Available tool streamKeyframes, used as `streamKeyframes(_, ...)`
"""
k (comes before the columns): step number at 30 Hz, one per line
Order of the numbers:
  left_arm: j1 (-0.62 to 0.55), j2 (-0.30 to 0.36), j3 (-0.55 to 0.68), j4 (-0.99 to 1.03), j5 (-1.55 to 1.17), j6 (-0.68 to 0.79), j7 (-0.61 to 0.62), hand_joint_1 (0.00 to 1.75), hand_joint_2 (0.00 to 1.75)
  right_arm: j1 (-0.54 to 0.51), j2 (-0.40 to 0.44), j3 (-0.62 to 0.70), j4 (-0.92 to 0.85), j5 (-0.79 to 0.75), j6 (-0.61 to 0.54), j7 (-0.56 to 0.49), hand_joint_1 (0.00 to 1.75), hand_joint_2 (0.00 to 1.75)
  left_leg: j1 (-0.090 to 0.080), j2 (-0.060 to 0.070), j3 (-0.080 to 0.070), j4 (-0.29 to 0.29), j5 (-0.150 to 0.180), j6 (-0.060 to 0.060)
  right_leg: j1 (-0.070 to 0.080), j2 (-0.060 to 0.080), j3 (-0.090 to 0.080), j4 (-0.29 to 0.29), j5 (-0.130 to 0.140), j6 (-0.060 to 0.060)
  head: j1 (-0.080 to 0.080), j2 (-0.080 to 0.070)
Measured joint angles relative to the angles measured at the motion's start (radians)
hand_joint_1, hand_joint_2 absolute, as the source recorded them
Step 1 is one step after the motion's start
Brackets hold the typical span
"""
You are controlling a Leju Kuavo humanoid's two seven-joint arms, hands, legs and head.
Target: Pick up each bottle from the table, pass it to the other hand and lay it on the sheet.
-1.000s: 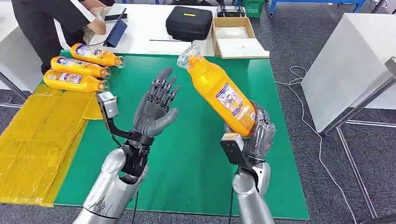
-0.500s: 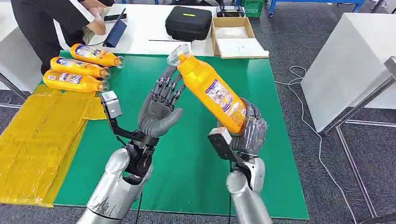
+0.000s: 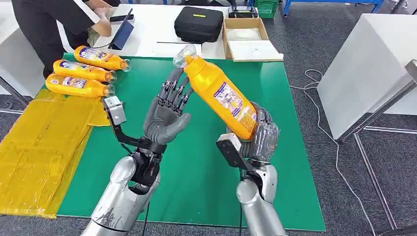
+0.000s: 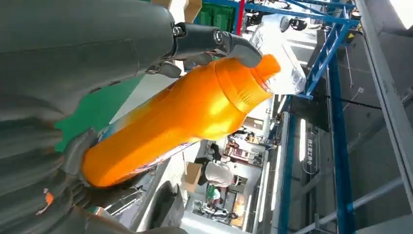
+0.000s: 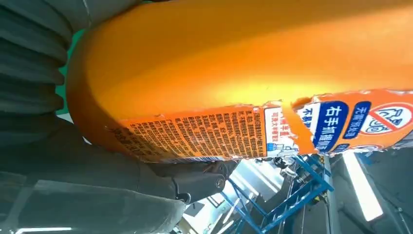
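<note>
A green table [image 3: 206, 162] takes up the middle of the head view, with a yellow sheet [image 3: 39, 142] draped over its edge at the left of the frame. Just above centre an orange bottle [image 3: 221, 98] is held up off the table by its base in the right hand [image 3: 260, 140], whose fingers are wrapped around it; it is tilted so that the clear cap points to the upper left. The left hand [image 3: 164, 115] is raised beside it with fingers spread and nothing held; in the left wrist view its fingertips [image 4: 238, 46] are seen at the bottle's shoulder, touching or nearly so.

The handover is judged to be at its start. A good pass would be made by closing the left fingers around the body below the shoulder, not on the narrow neck, and the right grip should be loosened only once that hold is firm.

Three bottles [image 3: 81, 71] already lie at the upper left, at the sheet's far end, so the next one must be laid beside them, not on them. A person [image 3: 54, 22], a black case [image 3: 199, 23] and a box [image 3: 248, 39] are seen beyond the table, out of the way.
</note>
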Motion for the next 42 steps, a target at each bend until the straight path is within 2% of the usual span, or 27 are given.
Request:
streamKeyframes(6,-0.002,0.0,0.008,0.0,-0.001,0.01,-0.003,0.0,1.75,-0.006,0.0,0.052,-0.005,0.06,0.0,0.058,1.71,1.75,0.0,0.0,0.0,0.0,0.0,0.0,0.0,0.0,0.0,0.0,0.0,0.0,0.0,0.0)
streamKeyframes(12,-0.003,0.0,0.018,0.007,0.012,0.015,-0.002,0.0,1.75,-0.016,-0.001,0.102,-0.011,0.067,-0.001,0.064,1.75,1.75,0.0,0.0,0.0,0.0,0.0,0.0,0.0,0.0,0.0,0.0,0.0,0.0,0.0,0.0)
streamKeyframes(18,-0.02,-0.001,0.019,0.029,0.047,0.009,0.005,0.0,1.75,-0.021,-0.003,0.131,-0.03,0.064,-0.001,0.014,1.71,1.75,0.0,0.0,0.0,0.0,0.0,0.0,0.0,0.0,0.0,0.0,0.0,0.0,0.0,0.0)
streamKeyframes(23,-0.04,-0.006,0.018,0.053,0.053,0.001,0.01,0.0,1.75,-0.019,-0.005,0.131,-0.069,0.021,-0.002,-0.054,1.75,1.75,0.0,0.0,0.0,0.0,0.0,0.0,0.0,0.0,0.0,0.0,0.0,0.0,0.0,0.0)
streamKeyframes(24,-0.043,-0.006,0.018,0.055,0.053,0.0,0.009,0.0,1.75,-0.019,-0.005,0.129,-0.077,0.015,-0.002,-0.062,1.69,1.75,0.0,0.0,0.0,0.0,0.0,0.0,0.0,0.0,0.0,0.0,0.0,0.0,0.0,0.0)
streamKeyframes(25,-0.045,-0.006,0.018,0.057,0.053,0.0,0.008,0.0,1.75,-0.019,-0.005,0.127,-0.082,0.014,-0.001,-0.066,1.75,1.75,0.0,0.0,0.0,0.0,0.0,0.0,0.0,0.0,0.0,0.0,0.0,0.0,0.0,0.0)
streamKeyframes(28,-0.05,-0.008,0.018,0.064,0.056,0.0,0.007,0.0,1.75,-0.02,-0.005,0.122,-0.088,0.024,-0.001,-0.067,1.75,1.75,0.0,0.0,0.0,0.0,0.0,0.0,0.0,0.0,0.0,0.0,0.0,0.0,0.0,0.0)
streamKeyframes(34,-0.064,-0.01,0.019,0.081,0.055,-0.005,0.003,0.0,1.75,-0.027,-0.005,0.128,-0.08,0.041,-0.001,-0.035,1.75,1.75,0.0,0.0,0.0,0.0,0.0,0.0,0.0,0.0,0.0,0.0,0.0,0.0,0.0,0.0)
streamKeyframes(38,-0.079,-0.011,0.021,0.093,0.054,-0.005,0.002,0.0,1.75,-0.052,-0.005,0.177,-0.001,-0.027,-0.002,-0.029,1.75,1.75,0.0,0.0,0.0,0.0,0.0,0.0,0.0,0.0,0.0,0.0,0.0,0.0,0.0,0.0)
streamKeyframes(42,-0.08,-0.011,0.045,0.103,0.05,-0.006,-0.005,0.0,1.75,-0.091,0.001,0.254,0.092,-0.09,-0.002,0.045,1.75,1.75,0.0,0.0,0.0,0.0,0.0,0.0,0.0,0.0,0.0,0.0,0.0,0.0,0.0,0.0)
